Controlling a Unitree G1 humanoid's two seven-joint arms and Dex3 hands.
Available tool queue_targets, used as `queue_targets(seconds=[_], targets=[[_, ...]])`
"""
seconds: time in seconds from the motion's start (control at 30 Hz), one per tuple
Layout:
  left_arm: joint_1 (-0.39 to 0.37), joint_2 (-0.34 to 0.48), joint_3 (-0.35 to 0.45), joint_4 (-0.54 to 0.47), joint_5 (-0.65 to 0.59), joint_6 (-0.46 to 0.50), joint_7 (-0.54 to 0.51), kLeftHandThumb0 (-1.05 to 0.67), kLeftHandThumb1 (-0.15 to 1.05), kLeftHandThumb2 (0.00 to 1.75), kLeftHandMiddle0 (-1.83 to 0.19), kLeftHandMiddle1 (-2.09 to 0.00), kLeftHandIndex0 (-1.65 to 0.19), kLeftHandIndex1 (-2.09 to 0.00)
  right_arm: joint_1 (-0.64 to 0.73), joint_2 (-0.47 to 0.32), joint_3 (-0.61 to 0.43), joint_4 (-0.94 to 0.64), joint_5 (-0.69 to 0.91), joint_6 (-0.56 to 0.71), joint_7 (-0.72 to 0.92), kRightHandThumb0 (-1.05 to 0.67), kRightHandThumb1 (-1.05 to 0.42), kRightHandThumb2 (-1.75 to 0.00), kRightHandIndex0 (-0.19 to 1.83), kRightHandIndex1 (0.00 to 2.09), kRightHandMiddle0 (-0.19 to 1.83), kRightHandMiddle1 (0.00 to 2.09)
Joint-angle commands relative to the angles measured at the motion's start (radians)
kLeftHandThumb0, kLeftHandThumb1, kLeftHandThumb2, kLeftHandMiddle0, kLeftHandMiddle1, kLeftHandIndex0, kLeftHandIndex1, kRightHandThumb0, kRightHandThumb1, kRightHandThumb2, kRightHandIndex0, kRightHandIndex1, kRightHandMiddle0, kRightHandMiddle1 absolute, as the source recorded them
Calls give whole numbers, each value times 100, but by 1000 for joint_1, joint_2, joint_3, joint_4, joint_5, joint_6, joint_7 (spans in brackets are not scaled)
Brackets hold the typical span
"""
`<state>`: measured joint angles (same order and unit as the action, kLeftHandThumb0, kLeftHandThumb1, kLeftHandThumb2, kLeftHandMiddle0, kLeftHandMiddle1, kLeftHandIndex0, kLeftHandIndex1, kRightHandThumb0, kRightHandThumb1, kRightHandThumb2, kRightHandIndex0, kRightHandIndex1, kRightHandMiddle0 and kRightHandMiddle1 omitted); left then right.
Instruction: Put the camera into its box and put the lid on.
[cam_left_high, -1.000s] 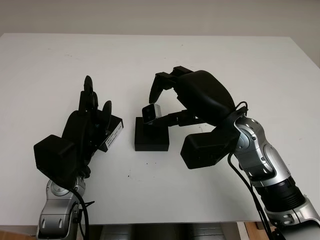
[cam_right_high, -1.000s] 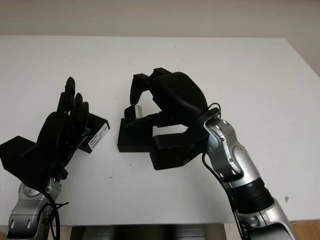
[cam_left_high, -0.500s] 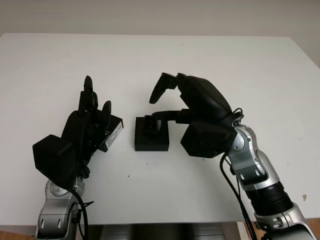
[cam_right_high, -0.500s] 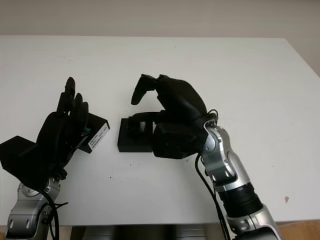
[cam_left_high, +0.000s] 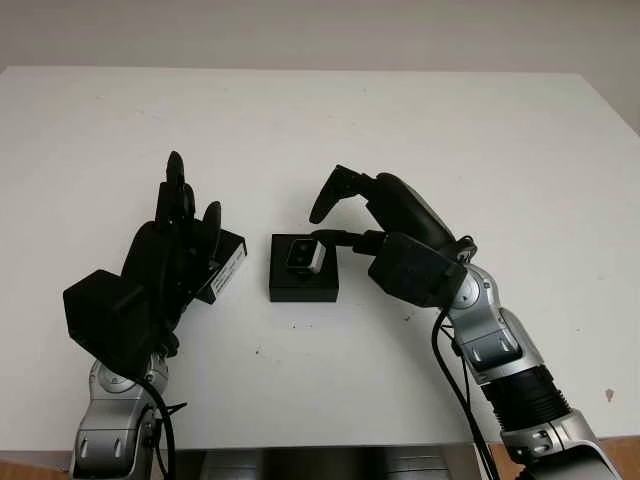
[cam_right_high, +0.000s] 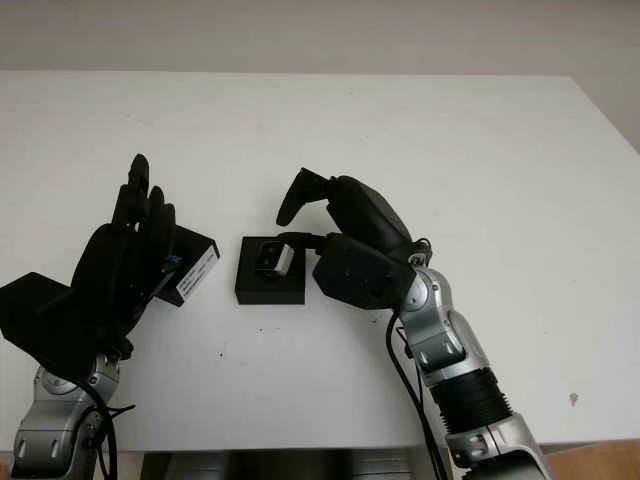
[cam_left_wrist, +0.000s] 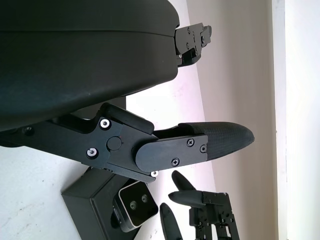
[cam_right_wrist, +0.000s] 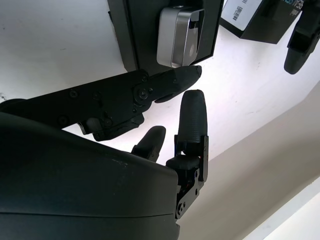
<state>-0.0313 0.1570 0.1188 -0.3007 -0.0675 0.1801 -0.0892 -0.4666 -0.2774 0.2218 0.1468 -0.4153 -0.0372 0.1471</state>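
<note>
The small silver-and-black camera (cam_left_high: 304, 256) sits in the black box base (cam_left_high: 303, 289) at mid-table, its lens facing me; the right wrist view shows the camera (cam_right_wrist: 180, 37) seated in the base (cam_right_wrist: 137, 35). My right hand (cam_left_high: 323, 225) is open just right of the base, with its fingertips above the camera's right edge and holding nothing. The black lid (cam_left_high: 229, 264), with a white label, lies left of the base. My left hand (cam_left_high: 172, 245) is open over the lid's left part, covering most of it.
The white table (cam_left_high: 420, 130) stretches wide behind and to the right of the box. Its front edge runs close below both forearms. The left wrist view shows the right hand's fingers (cam_left_wrist: 200, 220) beside the camera (cam_left_wrist: 134, 205).
One second ago my right hand held the camera above the base. It set the camera into the base, let go, and drew back to the right. The left hand stayed put.
</note>
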Motion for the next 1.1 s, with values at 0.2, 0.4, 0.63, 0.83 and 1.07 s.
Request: queue_targets(seconds=[0.2,0.4,0.63,0.83,1.07], targets=[[5,6,5,-11,0,-7,-6,-72,105,57,19,0,19,0,43,-37,9,-165,-75,26,19,-56,-98,-5,17,65,25,114],[7,5,1,-14,3,-2,-6,-72,105,57,19,0,19,0,118,-43,14,-393,-102,73,82,-74,-99,-5,8,31,11,60],[5,2,1,-9,1,-3,-5,-72,105,57,19,0,19,0,202,-28,70,-475,-233,37,12,-83,-103,-7,9,23,9,46],[4,1,-2,-7,1,-7,-6,-72,105,58,19,0,19,0,213,-24,143,-418,-427,13,-91,-83,-99,-5,14,22,14,47],[6,0,-1,-4,3,-16,-3,-72,105,58,19,0,19,0,181,19,195,-242,-526,-5,-258,-76,-95,-5,20,21,14,66]])
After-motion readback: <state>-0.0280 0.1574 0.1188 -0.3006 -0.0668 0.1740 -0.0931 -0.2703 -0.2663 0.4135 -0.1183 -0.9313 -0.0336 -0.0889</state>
